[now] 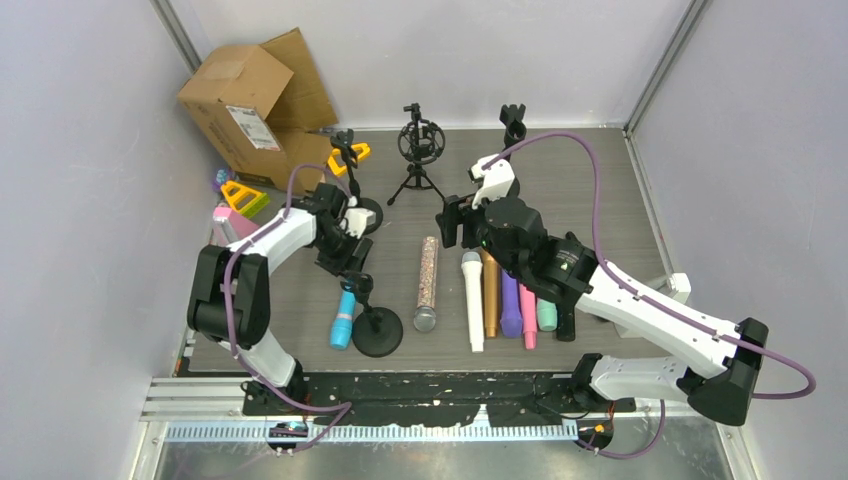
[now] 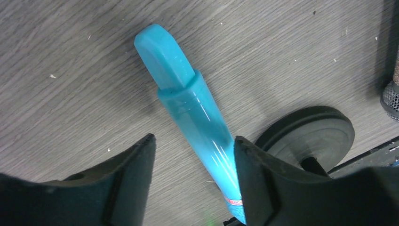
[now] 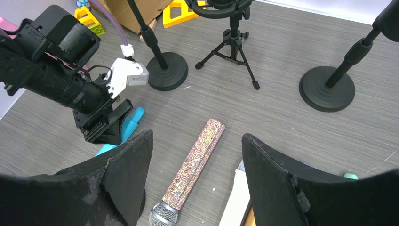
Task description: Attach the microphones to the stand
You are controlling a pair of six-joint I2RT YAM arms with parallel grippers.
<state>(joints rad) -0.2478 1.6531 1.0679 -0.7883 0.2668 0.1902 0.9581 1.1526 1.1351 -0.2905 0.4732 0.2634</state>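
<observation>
Item: cyan microphone (image 2: 197, 113), lying flat on the tabletop (image 2: 70, 70), just beside the round base (image 2: 310, 136) of the nearest stand.
Left fingers (image 2: 127, 174): apart, straddling its handle; one looks to be against it, the other shows a gap. Not clamped.
Right fingers (image 3: 127, 174): apart, empty, hovering above the silver-glitter microphone (image 3: 193, 165).
Other stock: white microphone (image 1: 472, 300), gold microphone (image 1: 490, 295), purple microphone (image 1: 510, 305), pink microphone (image 1: 527, 320) and mint microphone (image 1: 546, 315), side by side on the tabletop by my right arm.
Material, cyan: glossy, smooth plastic; tapered round handle with a flattened tail end.
Material, glitter: rough sparkle sleeve, wire-mesh head.
Material, base: matt black disc, heavy-looking, thin post rising from it.
Tabletop: grey wood-grain, low sheen.
Hazard 1: off-centre closing may shove or roll the slick handle instead of pinching it.
Hazard 2: the taper may let it slide out on lifting.
Hazard 3: my near finger may knock the base, shifting or tipping the stand.
</observation>
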